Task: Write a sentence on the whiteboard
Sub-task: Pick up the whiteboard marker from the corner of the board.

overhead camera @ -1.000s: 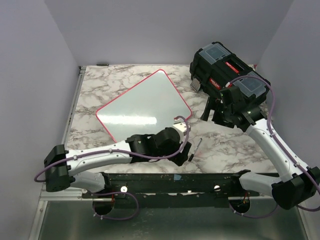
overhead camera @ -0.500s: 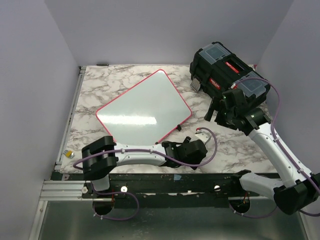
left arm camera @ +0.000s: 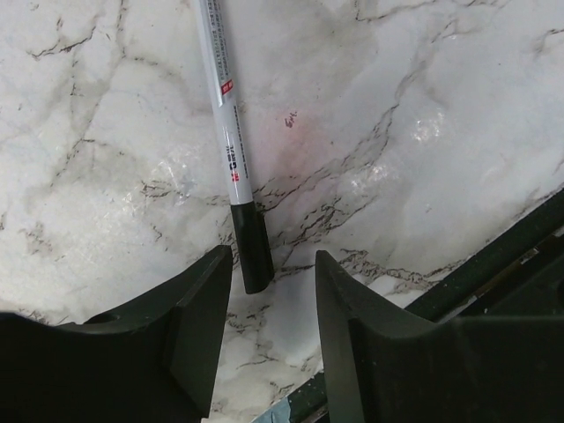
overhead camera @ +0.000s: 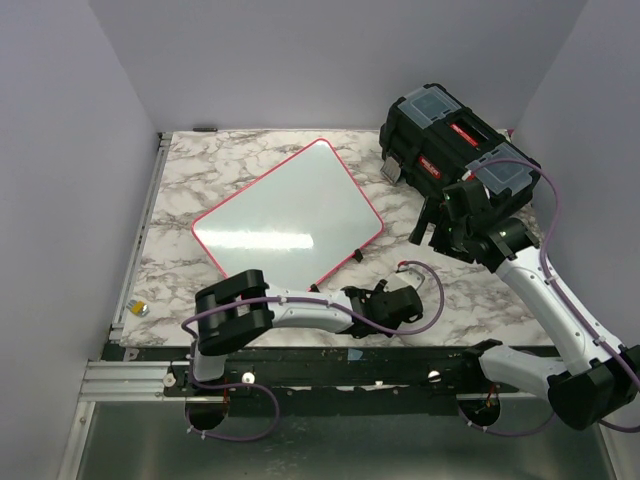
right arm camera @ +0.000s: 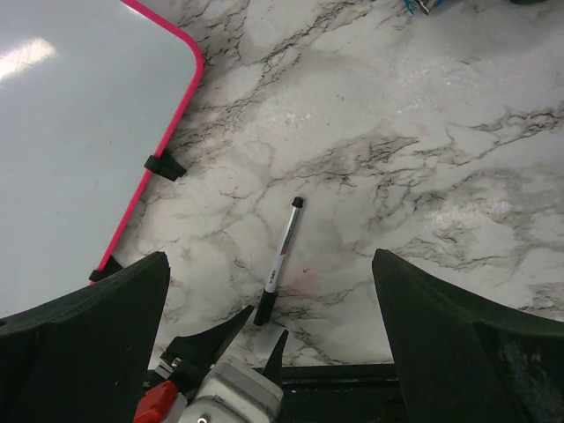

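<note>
Left wrist view, entry one: left tool point(left arm camera: 273, 264), fingers parted, standing either side of the black end of the marker point(left arm camera: 231, 150), no contact visible.
Marker: lying flat on the marble desk point(left arm camera: 423, 132) near its front edge, apart from the whiteboard point(overhead camera: 290, 220).
Whiteboard: flat on the desk, left of centre, surface blank, no sentence yet.
Right tool point(right arm camera: 269, 257): spread wide, empty, hovering beside the black toolbox point(overhead camera: 450, 140).
Step in hand, as judged: marker pickup.
Next move calls for: a centred pinch on the barrel, a lift, probably uncapping before any writing.
</note>
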`<state>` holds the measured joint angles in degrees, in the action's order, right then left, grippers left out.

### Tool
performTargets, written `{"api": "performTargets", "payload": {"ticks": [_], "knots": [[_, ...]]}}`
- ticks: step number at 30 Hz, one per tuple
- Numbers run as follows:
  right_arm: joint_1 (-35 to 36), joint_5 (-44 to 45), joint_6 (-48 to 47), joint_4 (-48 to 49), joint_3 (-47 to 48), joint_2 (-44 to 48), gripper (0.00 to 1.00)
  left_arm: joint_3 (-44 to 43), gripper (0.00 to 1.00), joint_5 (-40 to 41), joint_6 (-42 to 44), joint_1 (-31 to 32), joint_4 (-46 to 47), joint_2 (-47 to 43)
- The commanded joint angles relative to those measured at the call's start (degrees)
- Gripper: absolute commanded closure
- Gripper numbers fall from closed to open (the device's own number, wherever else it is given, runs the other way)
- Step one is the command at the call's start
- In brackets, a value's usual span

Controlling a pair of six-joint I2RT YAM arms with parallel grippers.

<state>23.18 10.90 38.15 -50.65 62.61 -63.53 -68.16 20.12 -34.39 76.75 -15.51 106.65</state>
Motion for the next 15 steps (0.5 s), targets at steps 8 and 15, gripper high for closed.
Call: {"api": "performTargets", "payload": {"ticks": [8,15], "knots": [[-0.11,1.28,0.96,0.03,-0.17,-0.28,0.0,-1.57,0.63,4.23,-2.25,0.27,-0.69,4.22],[-0.14,-0.02,1.18,0.41,-0.56,-0.46,0.0,-1.35,0.86,3.93,-2.74,0.3,-0.76,5.67]]}}
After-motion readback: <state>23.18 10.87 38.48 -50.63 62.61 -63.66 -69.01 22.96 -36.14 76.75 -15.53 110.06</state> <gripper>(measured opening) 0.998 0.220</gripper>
